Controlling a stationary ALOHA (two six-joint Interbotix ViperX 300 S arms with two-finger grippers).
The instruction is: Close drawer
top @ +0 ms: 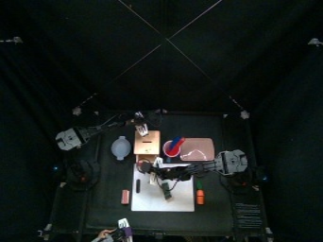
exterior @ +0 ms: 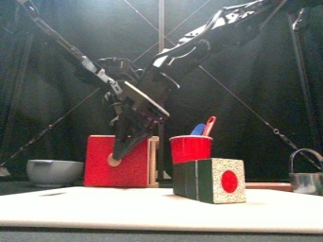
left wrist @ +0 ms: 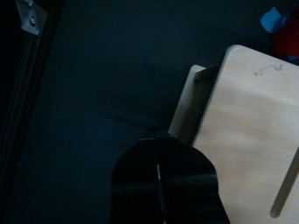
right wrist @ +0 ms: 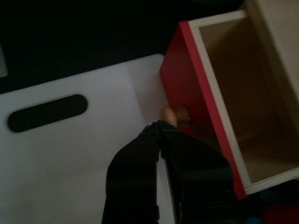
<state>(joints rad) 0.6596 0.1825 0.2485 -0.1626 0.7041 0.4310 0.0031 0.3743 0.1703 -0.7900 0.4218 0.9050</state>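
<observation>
The drawer (right wrist: 239, 96) stands pulled out of the light wooden cabinet (left wrist: 246, 122), showing its bare wood inside and a red front panel (exterior: 108, 163). My right gripper (right wrist: 158, 129) reaches across from the right. Its jaws are shut to a thin slit, and the tips rest against the red front right by the small round knob (right wrist: 176, 114). In the front view the right gripper (exterior: 124, 149) hangs in front of the red panel. My left gripper (left wrist: 158, 142) is shut and hovers beside the cabinet's top, holding nothing.
A white board (right wrist: 82, 131) with a slot handle lies under the drawer front. A red cup (exterior: 190, 148) and a green-and-red block (exterior: 210, 180) stand right of the drawer. A grey bowl (exterior: 53, 172) sits to the left, a metal object (exterior: 307, 176) far right.
</observation>
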